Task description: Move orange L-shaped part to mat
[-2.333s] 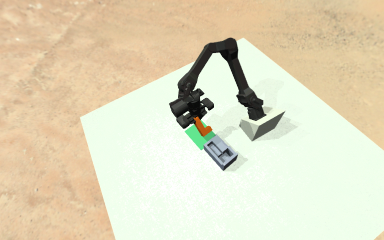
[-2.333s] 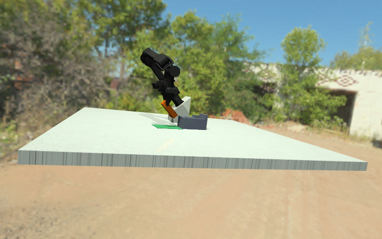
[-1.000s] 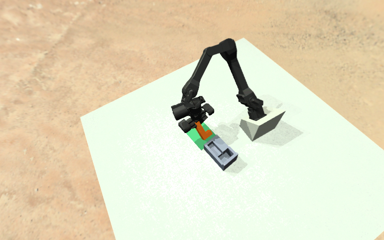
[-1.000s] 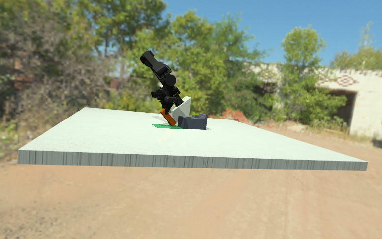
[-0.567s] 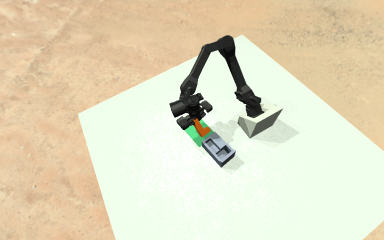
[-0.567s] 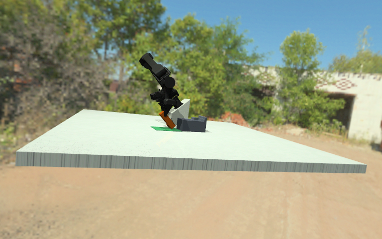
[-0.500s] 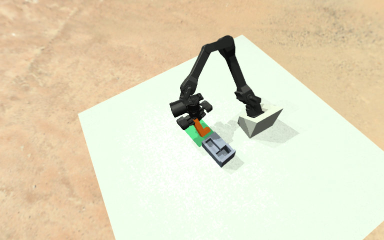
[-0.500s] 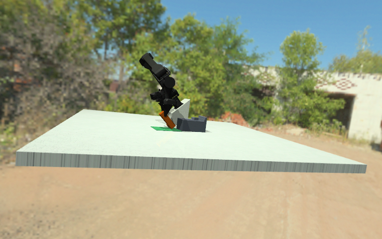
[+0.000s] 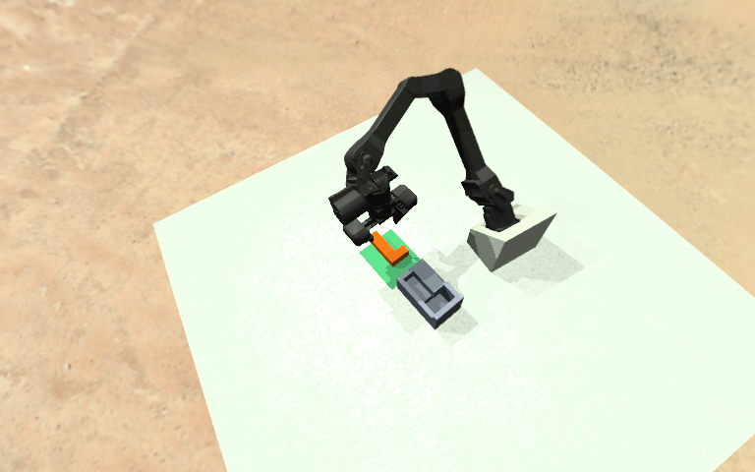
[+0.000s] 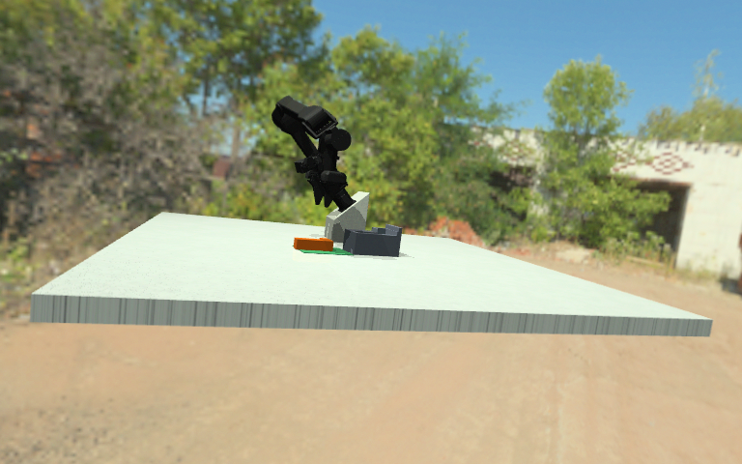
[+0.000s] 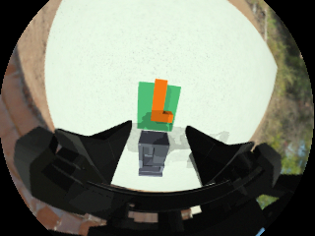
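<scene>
The gripper point(image 11: 157, 147), its fingers spread apart and holding nothing, is hovering over the orange part point(image 9: 386, 248) lying on the green mat point(image 9: 374, 258), the grey tray point(image 9: 430, 293) sitting just beyond.

One orange L-shaped part point(image 9: 387, 248) is lying on one green mat point(image 9: 372, 257), with one grey tray point(image 9: 430, 295) sitting at its five o'clock. One arm point(image 9: 423, 111) with one gripper point(image 9: 364, 225) is standing on one pale base block point(image 9: 509, 238).

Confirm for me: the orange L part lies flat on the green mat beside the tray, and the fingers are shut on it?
Not quite. The orange L part does lie flat on the green mat beside the tray, but the fingers are open and hold nothing, as the wrist view shows.
</scene>
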You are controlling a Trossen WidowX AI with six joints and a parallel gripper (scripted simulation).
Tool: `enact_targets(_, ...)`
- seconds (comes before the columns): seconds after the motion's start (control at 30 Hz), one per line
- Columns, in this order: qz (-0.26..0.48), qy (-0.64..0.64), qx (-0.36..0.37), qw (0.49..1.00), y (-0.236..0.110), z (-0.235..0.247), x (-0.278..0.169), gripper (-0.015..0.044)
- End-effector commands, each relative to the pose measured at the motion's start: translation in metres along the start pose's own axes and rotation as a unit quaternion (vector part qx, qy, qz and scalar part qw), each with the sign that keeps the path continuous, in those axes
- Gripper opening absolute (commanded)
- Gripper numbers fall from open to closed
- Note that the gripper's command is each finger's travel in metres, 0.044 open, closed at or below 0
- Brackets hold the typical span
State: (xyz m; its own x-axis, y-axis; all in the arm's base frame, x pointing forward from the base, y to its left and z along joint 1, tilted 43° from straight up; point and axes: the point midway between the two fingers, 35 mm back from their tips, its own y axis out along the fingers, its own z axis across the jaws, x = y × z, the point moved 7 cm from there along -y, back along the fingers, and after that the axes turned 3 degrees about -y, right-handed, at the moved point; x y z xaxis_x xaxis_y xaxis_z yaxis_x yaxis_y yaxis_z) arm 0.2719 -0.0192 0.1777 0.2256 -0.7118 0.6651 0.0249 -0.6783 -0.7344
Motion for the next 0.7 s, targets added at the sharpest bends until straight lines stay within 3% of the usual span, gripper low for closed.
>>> enact_targets(0.0,0.000,0.002,0.002,1.000,-0.0308,-0.0026,0.0008,0.0400)
enact_targets(0.67,-0.003,-0.001,0.007,1.000,-0.0250,-0.0002,-0.0003,0.0400)
